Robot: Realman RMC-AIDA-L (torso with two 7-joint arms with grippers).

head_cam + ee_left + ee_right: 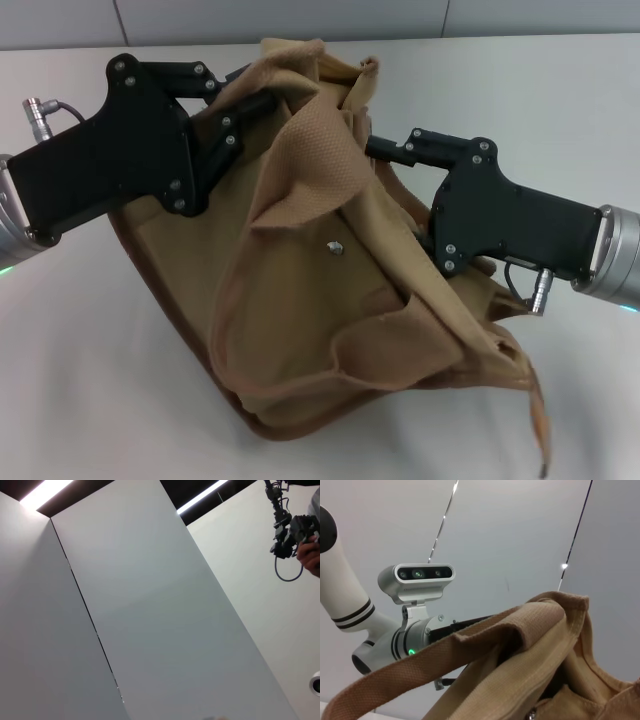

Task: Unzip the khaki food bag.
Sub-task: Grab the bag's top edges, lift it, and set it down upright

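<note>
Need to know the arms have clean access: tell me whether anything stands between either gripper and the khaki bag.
Nothing visible does. The left gripper and right gripper are both already at the khaki food bag, the left closed on its top and the right open at its side edge. Only the bag's own webbing handle drapes between them.

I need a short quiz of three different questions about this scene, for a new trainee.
1. True or false: the khaki food bag stands upright and neat.
2. Which pincer reaches the bag from the side of the silver snap nearer the table's far edge: A) left pincer, B) right pincer?
3. What is holding the bag up?

Key: 1. False, it hangs crumpled. 2. A. 3. The left pincer.
</note>
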